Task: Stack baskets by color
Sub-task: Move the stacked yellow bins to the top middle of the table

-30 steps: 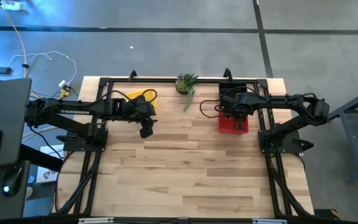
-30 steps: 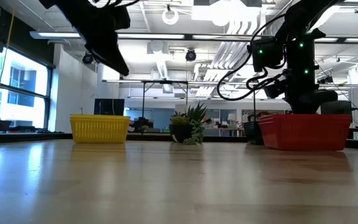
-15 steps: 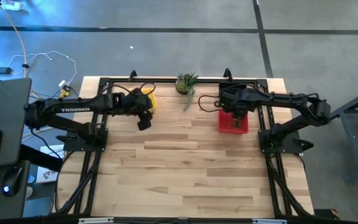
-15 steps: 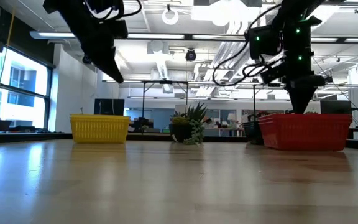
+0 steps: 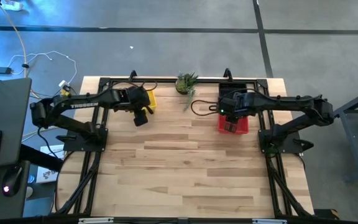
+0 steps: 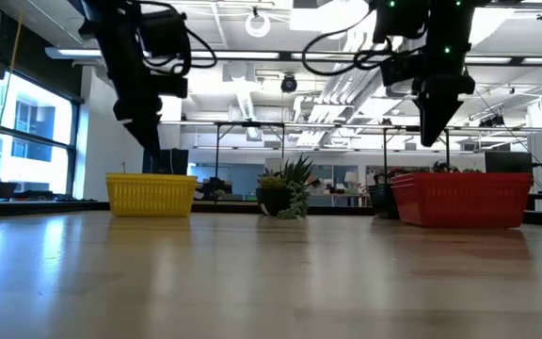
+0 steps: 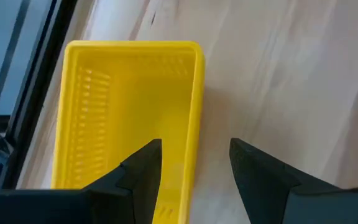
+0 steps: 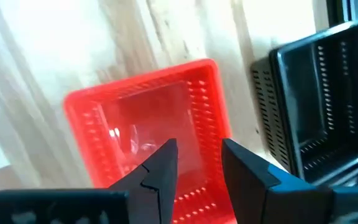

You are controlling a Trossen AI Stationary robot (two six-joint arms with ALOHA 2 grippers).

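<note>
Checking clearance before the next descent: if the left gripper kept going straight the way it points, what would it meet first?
Most likely the yellow basket: the open left gripper straddles its near side wall, though depth is unclear.

My wooden table (image 5: pixel 185 168) carries a yellow basket (image 5: pixel 146 99), potted plant (image 5: pixel 186 83), red basket (image 5: pixel 234 123) and black basket (image 8: pixel 319 106).

Two black jointed arms (image 5: pixel 89 102), looped cables, white lettering
</note>
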